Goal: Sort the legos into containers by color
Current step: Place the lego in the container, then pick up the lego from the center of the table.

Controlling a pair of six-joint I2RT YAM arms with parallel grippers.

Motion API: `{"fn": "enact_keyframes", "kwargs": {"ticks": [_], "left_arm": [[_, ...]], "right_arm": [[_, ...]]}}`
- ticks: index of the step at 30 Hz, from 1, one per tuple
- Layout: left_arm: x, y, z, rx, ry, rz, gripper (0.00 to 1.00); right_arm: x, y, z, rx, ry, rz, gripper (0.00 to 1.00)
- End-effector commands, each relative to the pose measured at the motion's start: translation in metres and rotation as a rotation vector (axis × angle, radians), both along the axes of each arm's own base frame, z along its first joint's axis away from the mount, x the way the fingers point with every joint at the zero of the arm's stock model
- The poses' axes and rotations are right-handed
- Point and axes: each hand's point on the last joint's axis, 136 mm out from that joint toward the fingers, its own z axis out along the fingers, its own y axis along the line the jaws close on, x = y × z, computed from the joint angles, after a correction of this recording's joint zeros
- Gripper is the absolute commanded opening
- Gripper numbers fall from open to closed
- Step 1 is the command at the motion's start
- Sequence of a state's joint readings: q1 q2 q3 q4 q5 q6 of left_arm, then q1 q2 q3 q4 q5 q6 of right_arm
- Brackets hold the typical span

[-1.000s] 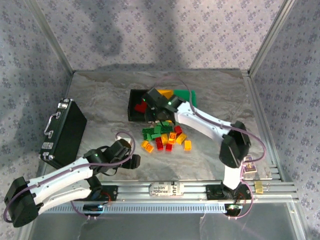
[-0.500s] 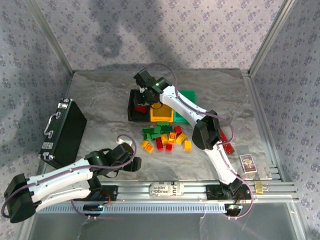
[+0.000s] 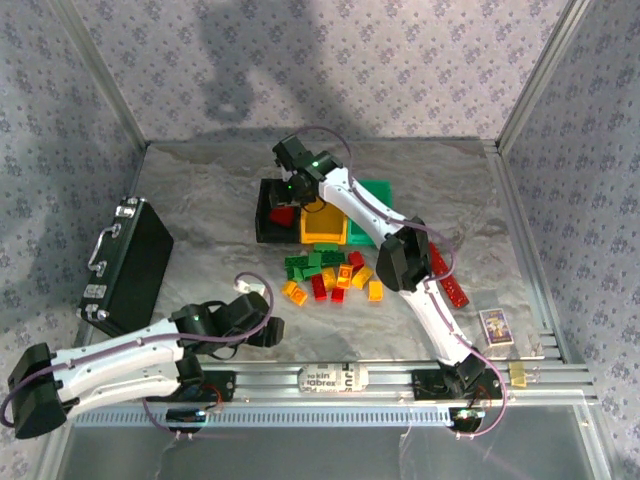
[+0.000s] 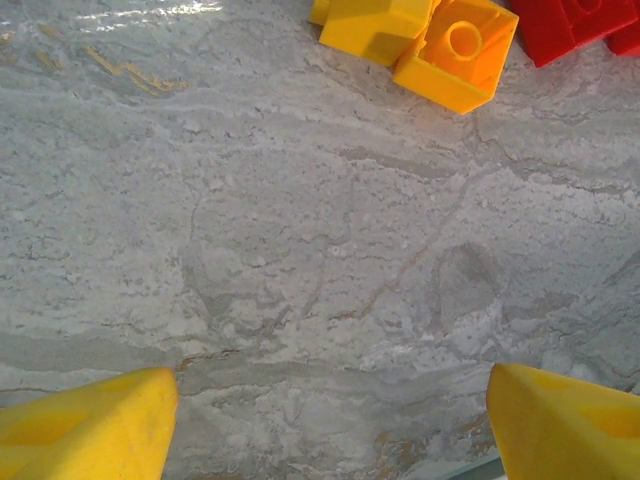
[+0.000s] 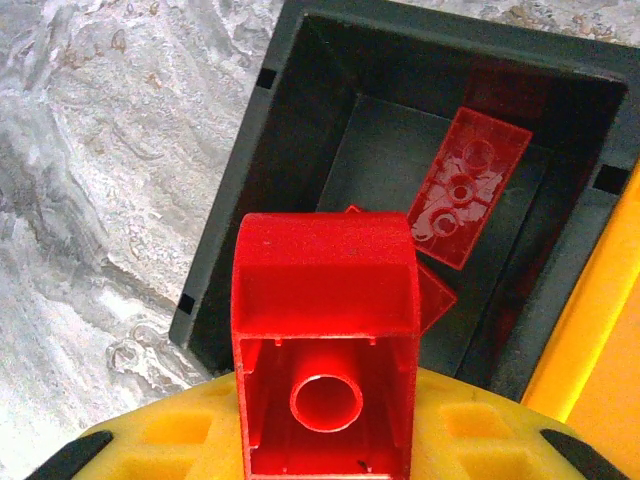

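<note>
My right claw (image 5: 325,448) is clamped on a red brick (image 5: 325,330). Its hollow underside faces the wrist camera, with the yellow pads (image 5: 160,440) on either side of it. The brick hangs over the black bin (image 5: 235,190), clear of the bin floor.

Inside that bin I see a flat, translucent red plate (image 5: 468,188) lying towards the far corner. A second red piece (image 5: 432,296) is half hidden behind the held brick.

From above, the three bins sit in a row at the back of the surface (image 3: 200,210). The black one is on the left, the yellow-orange bin (image 3: 322,234) is touching it, and the green bin (image 3: 382,190) is beyond that. My arm crosses those two, and I cannot tell what they hold.

The loose pile of legos (image 3: 330,275) lies just in front of the bins, with red, yellow and green mixed together.

My left claw (image 4: 325,420) has its fingers well apart and grips nothing, low over bare surface. Two yellow bricks (image 4: 455,50) and a red one (image 4: 575,25) lie ahead of it.

A black case (image 3: 125,265) stands at the left edge. A long red strip (image 3: 448,276) lies right of the pile.
</note>
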State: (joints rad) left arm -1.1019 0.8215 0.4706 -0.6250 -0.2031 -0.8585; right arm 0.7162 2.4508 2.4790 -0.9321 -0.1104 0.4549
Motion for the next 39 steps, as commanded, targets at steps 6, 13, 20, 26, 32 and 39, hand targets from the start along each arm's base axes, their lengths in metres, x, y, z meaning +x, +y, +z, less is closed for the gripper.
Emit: {"fn": "enact_keyframes", "kwargs": {"ticks": [6, 13, 20, 26, 32, 39], "left_arm": [[0.000, 0.004, 0.012, -0.024, -0.032, 0.016, 0.80], [0.001, 0.014, 0.021, 0.015, -0.050, 0.019, 0.81], [0.005, -0.003, 0.040, -0.012, -0.060, -0.021, 0.79], [0.013, -0.039, 0.048, -0.024, -0.040, -0.088, 0.69], [0.025, -0.075, 0.055, -0.013, -0.032, -0.137, 0.55], [0.036, -0.131, 0.045, -0.026, 0.048, -0.181, 0.46]], "right_arm": [[0.005, 0.008, 0.002, 0.031, -0.005, 0.004, 0.36], [0.007, 0.007, 0.014, 0.036, -0.025, -0.016, 0.94], [-0.017, -0.014, 0.084, 0.014, -0.161, -0.015, 0.96], [-0.058, -0.053, 0.113, 0.010, -0.214, -0.021, 0.90], [-0.099, -0.117, 0.113, 0.023, -0.227, -0.132, 0.72], [-0.142, -0.181, 0.106, 0.044, -0.239, -0.249, 0.70]]}}
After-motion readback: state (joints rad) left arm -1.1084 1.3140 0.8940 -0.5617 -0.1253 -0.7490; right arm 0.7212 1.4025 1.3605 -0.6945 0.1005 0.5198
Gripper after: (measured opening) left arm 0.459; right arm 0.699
